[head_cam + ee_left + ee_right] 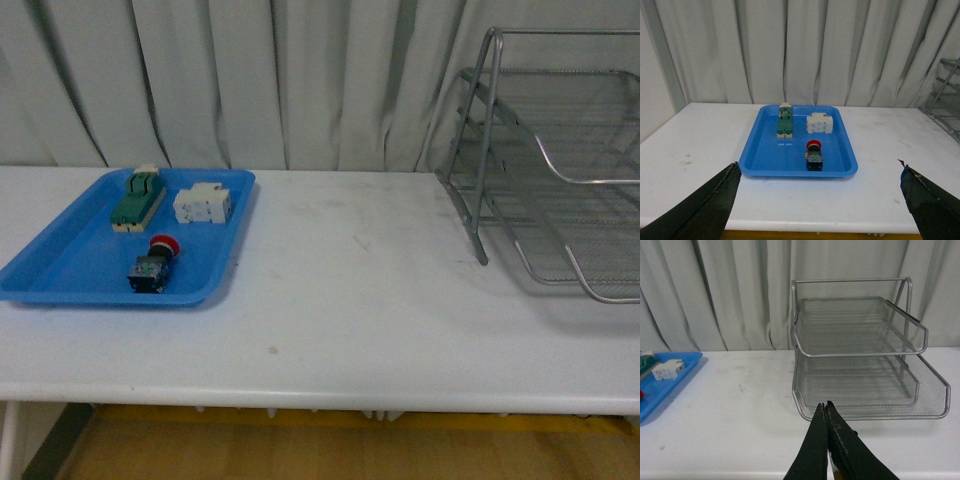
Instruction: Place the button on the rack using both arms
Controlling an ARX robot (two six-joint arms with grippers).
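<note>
Button (155, 262): on its side in the blue tray (70, 265), near the counter's (350, 300) left edge; ahead of the left jaws, not touching them.
Left jaws: spread wide, holding nothing.
Right jaws: pressed together, holding nothing, facing the rack (860, 355) at the counter's right edge.
Around: green terminal block (137, 200) and white component (203, 204) lie behind the button in the tray.
Room: pale curtain (250, 80) behind the white counter.

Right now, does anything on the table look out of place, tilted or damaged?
Nothing serious. The button lies on its side in the blue tray, with its red cap pointing away from the robot. The rack stands upright and looks undamaged. The table shows only faint smudges.
</note>
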